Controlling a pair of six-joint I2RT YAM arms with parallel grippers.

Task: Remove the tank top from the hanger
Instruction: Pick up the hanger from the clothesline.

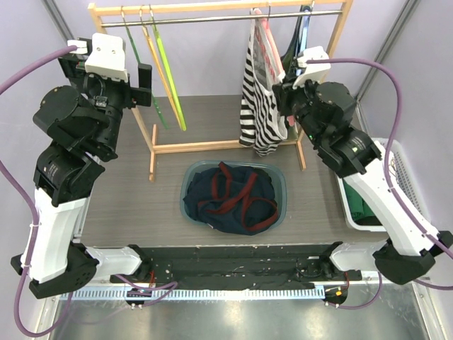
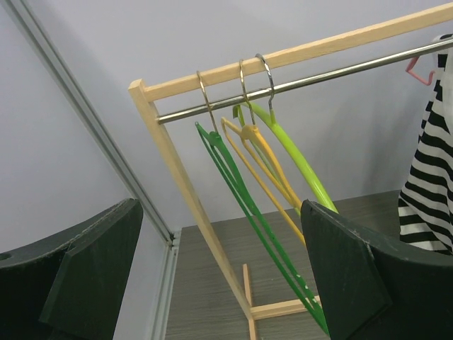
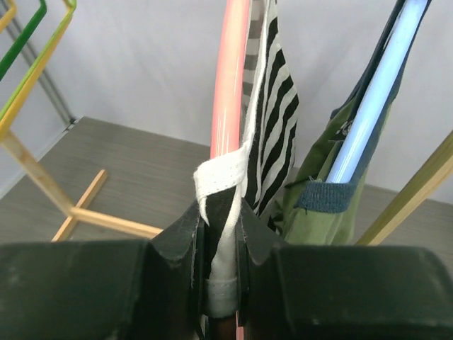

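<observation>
A black-and-white striped tank top (image 1: 257, 106) hangs on a pink hanger (image 3: 230, 85) at the right of the wooden rack (image 1: 212, 8). My right gripper (image 3: 219, 234) is shut on the top's white-edged strap (image 3: 221, 180) beside the pink hanger; in the top view it (image 1: 283, 92) is pressed against the garment's right side. My left gripper (image 1: 141, 85) is open and empty, held high near the rack's left end, short of the bare green, orange and lime hangers (image 2: 262, 156).
A green garment on a light blue hanger (image 3: 368, 106) hangs just right of the striped top. A grey basin (image 1: 276, 185) holds dark clothes below the rack. A white basket (image 1: 396, 152) with green cloth stands at the right. The rack's right post (image 1: 338, 32) is close to my right arm.
</observation>
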